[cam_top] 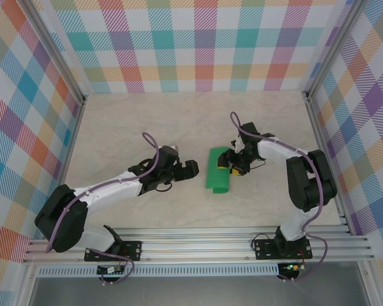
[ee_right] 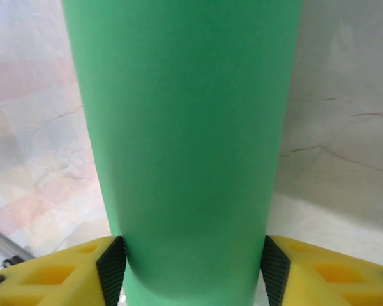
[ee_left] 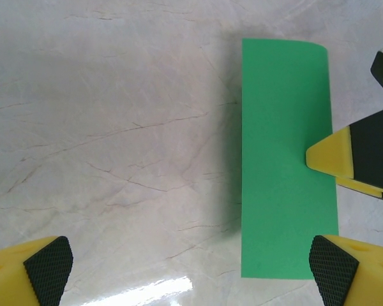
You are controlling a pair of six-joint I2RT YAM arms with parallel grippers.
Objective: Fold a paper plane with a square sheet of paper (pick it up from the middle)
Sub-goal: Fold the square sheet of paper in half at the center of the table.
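The square sheet of paper is bright green and lies folded over into a long narrow strip at the table's middle. My right gripper is at its right edge. In the right wrist view the paper bows up in a rounded curve between the black pads, touching both, with the right gripper part open around it. My left gripper hovers just left of the strip, open and holding nothing. In the left wrist view the strip lies flat ahead of the open left gripper, with a yellow fingertip of the right gripper on its right edge.
The pale marble-patterned table is fenced by checked walls on three sides. An aluminium rail runs along the near edge at the arm bases.
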